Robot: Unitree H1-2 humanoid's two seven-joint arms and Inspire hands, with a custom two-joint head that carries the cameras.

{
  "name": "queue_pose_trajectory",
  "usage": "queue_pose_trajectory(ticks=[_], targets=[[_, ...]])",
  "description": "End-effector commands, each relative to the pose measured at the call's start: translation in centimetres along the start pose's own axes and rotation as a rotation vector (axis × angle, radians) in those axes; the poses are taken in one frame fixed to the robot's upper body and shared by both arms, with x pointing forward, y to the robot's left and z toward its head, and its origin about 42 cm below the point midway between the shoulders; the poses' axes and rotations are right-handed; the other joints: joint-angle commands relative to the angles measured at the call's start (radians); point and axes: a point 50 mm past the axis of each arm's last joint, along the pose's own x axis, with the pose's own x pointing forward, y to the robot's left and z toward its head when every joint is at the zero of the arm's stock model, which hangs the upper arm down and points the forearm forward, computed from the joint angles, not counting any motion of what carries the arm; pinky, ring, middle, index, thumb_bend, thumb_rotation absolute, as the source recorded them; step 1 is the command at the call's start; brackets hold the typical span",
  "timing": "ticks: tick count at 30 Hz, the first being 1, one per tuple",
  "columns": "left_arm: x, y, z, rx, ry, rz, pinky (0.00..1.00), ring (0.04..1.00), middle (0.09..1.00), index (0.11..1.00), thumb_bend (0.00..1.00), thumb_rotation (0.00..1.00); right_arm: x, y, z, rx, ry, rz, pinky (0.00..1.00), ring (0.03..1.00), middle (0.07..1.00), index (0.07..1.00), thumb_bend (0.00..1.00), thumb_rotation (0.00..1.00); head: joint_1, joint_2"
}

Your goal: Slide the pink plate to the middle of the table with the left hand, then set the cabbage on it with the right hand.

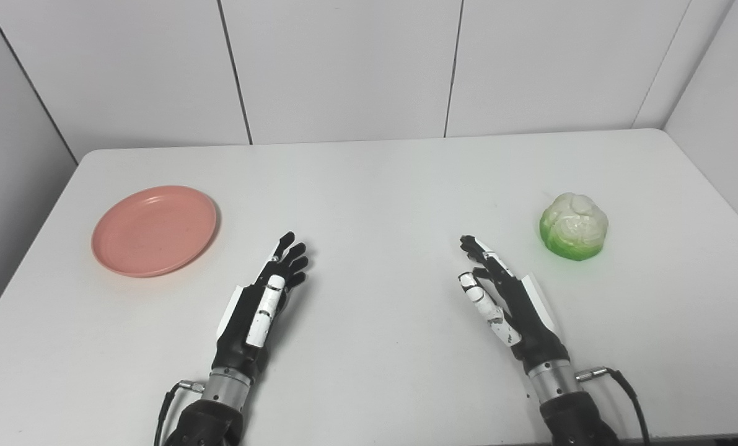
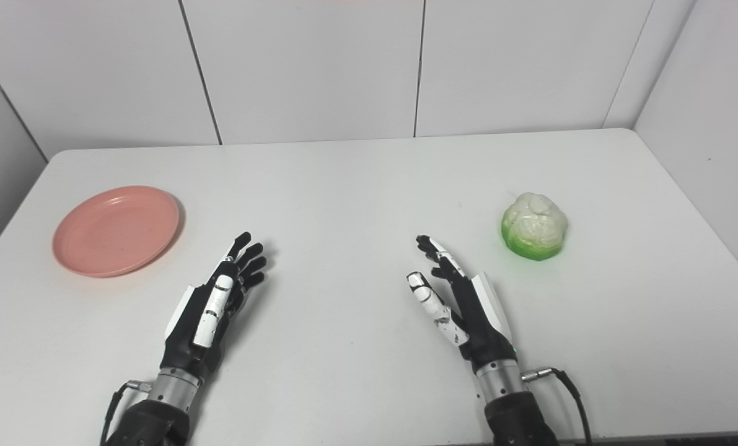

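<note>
A white bench [image 1: 369,186] fills most of the frame, with pale wall panels [image 1: 344,62] behind it along the top. The pink plate [image 1: 154,230] lies flat at the left of the frame, near the bench's left edge and well away from the middle. The cabbage [image 1: 574,225], white on top and green around its base, sits at the right of the frame, on the bench and well apart from the plate. Both arms come up from the bottom edge. The left hand [image 1: 262,303] is in the lower left-centre, its fingers [image 1: 292,254] stretched out and slightly spread, pointing toward the upper right; it holds nothing and is clear of the plate, which lies up and to its left. The right hand [image 1: 499,297] is in the lower right-centre, its fingers [image 1: 475,246] extended and apart, the thumb set off to the left side; it is empty as well and does not touch the cabbage, which sits up and to its right.
</note>
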Motion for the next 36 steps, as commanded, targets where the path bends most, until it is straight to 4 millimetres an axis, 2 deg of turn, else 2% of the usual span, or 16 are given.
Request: queue_pose_trajectory(ticks=[1, 26, 28, 29, 30, 31, 32, 33, 36], targets=[[-1.4, 0.7, -2.1, 0.003, 0.082, 0.017, 0.91, 0.925, 0.943, 0.941, 0.48, 1.00, -0.2, -0.3, -0.1, 0.002, -0.008, -0.005, 0.84, 0.892, 0.885, 0.885, 0.31, 1.00, 0.001, 0.001], [-1.3, 0.5, -2.2, 0.008, 0.089, 0.011, 0.91, 0.924, 0.943, 0.940, 0.48, 1.00, -0.2, -0.3, -0.2, 0.009, -0.005, -0.003, 0.84, 0.890, 0.883, 0.883, 0.31, 1.00, 0.013, -0.009], [-1.3, 0.4, -2.2, 0.010, 0.090, 0.011, 0.91, 0.925, 0.943, 0.940, 0.48, 1.00, -0.2, -0.4, -0.4, 0.002, -0.007, -0.003, 0.84, 0.889, 0.882, 0.881, 0.31, 1.00, 0.034, -0.015], [-1.2, 0.2, -2.3, 0.013, 0.090, 0.008, 0.91, 0.925, 0.943, 0.940, 0.48, 1.00, -0.3, -0.5, -0.5, -0.005, -0.006, -0.003, 0.84, 0.888, 0.882, 0.881, 0.31, 1.00, 0.072, -0.026], [-1.1, 0.1, -2.3, 0.014, 0.089, 0.005, 0.91, 0.928, 0.945, 0.941, 0.47, 1.00, -0.3, -0.6, -0.6, -0.009, -0.005, -0.004, 0.84, 0.886, 0.880, 0.879, 0.31, 1.00, 0.072, -0.026], [-1.0, -0.2, -2.4, 0.017, 0.089, 0.001, 0.91, 0.929, 0.947, 0.941, 0.46, 1.00, -0.3, -0.8, -0.8, -0.017, -0.008, -0.004, 0.84, 0.885, 0.879, 0.879, 0.31, 1.00, 0.117, -0.040], [-0.9, -0.4, -2.5, 0.020, 0.089, -0.002, 0.92, 0.932, 0.949, 0.942, 0.46, 1.00, -0.3, -0.9, -0.9, -0.022, -0.011, -0.005, 0.83, 0.879, 0.875, 0.875, 0.30, 1.00, 0.117, -0.040], [-0.8, -0.7, -2.6, 0.024, 0.090, -0.006, 0.92, 0.932, 0.949, 0.942, 0.46, 1.00, -0.3, -1.1, -1.2, -0.025, -0.016, -0.002, 0.82, 0.878, 0.874, 0.874, 0.29, 1.00, 0.164, -0.058], [-0.5, -1.5, -2.9, 0.033, 0.092, -0.011, 0.91, 0.934, 0.950, 0.948, 0.46, 1.00, -0.4, -1.7, -1.9, -0.015, -0.021, 0.002, 0.82, 0.878, 0.878, 0.877, 0.29, 1.00, 0.201, -0.075]])
